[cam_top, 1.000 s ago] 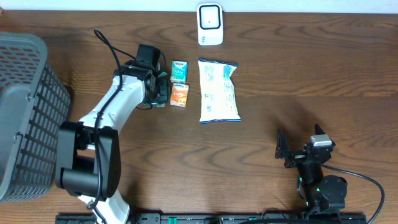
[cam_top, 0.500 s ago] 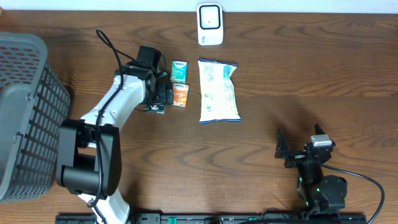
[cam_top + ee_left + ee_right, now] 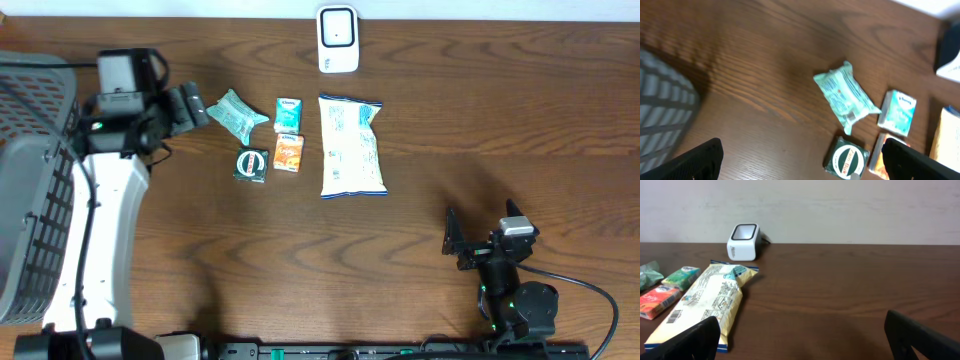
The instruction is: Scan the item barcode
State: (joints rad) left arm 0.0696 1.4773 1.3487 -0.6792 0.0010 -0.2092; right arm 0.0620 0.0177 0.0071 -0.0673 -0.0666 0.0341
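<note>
Hand on the right (image 3: 453, 240) nearest, low by the front edge of the tabletop (image 3: 480, 110), fingers spread wide. Holds nothing. Farther in, dark green packet with a round label (image 3: 251, 164), lying flat just left of an orange packet (image 3: 289, 152). Beyond those, small teal packet (image 3: 289, 113), pale green wipes pack (image 3: 237, 111) tilted to its left, long snack bag (image 3: 351, 146) alongside on the right. Left hand (image 3: 198, 106) just beside the wipes pack, fully open and empty, near a grey basket (image 3: 40, 200). Farthest back, white scanner (image 3: 338, 39) at the rear edge, apart from the packets.

Left fingers (image 3: 700, 162) and right fingers (image 3: 695, 342) spread, empty
</note>
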